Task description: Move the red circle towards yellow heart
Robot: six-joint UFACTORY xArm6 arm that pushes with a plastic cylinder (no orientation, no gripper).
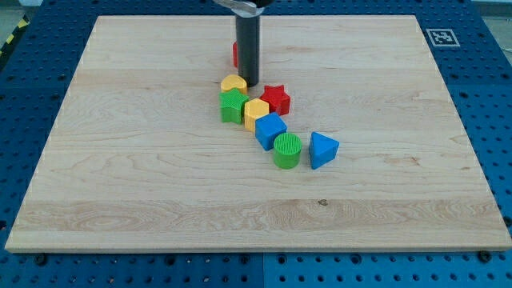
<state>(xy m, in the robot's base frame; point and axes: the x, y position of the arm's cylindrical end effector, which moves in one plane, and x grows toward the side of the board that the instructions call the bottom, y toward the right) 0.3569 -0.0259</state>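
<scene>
The red circle [235, 54] is mostly hidden behind my dark rod; only a red sliver shows at the rod's left. My tip [250, 84] rests on the board just right of and above the yellow heart [234, 83], very close to it. The red circle lies above the heart, towards the view's top.
A green block [233, 106] sits below the heart, a yellow hexagon-like block [256, 114] and a red star [276, 98] to its right. A blue block [270, 130], a green cylinder [287, 150] and a blue triangle [322, 150] trail to the lower right. The wooden board [120, 176] sits on a blue pegboard table.
</scene>
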